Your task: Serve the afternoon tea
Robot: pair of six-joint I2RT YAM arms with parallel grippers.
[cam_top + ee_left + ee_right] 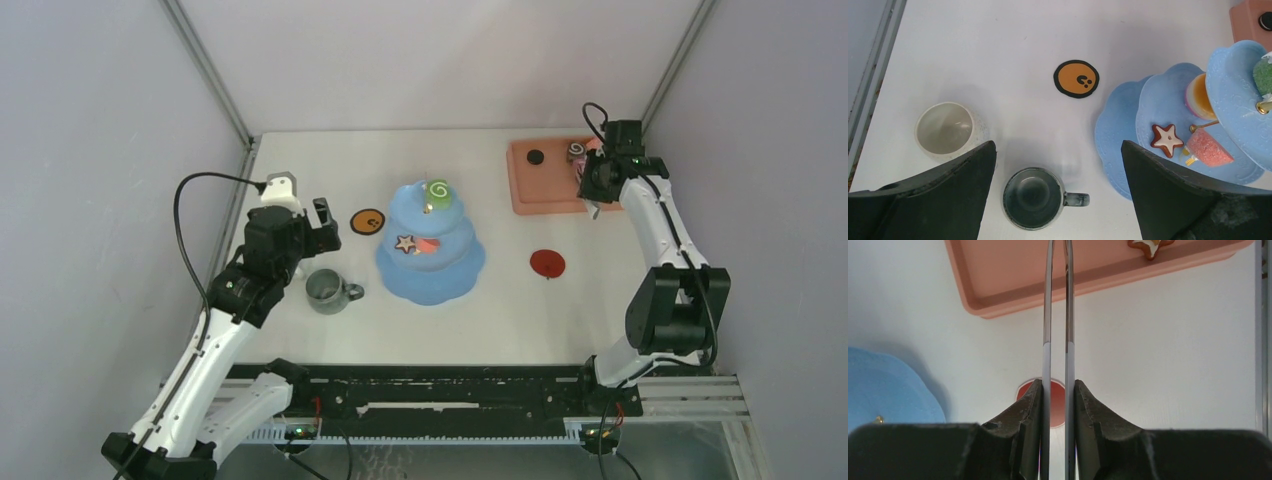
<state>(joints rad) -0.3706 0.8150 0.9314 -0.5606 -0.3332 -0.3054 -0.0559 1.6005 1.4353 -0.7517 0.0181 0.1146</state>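
The light blue three-tier cake stand [430, 262] stands mid-table and also shows in the left wrist view [1168, 100]. It carries a green swirl roll [437, 190], a star cookie [1166, 139], a pink pastry [1210, 150] and an orange tart [1199, 97]. The grey-green mug [1034, 197] and the white mug [944, 129] stand upright left of the stand. My left gripper [1058, 145] is open and empty above the grey-green mug [328, 290]. My right gripper [1058, 385] is shut on the metal tongs [1058, 315], which reach over the pink tray [1013, 275].
An orange coaster [368, 221] lies left of the stand and a red coaster [547, 264] lies to its right. The pink tray [550, 190] at the back right holds a swirl roll [577, 151], a black piece [535, 157] and a star cookie [1149, 245]. Walls enclose the table.
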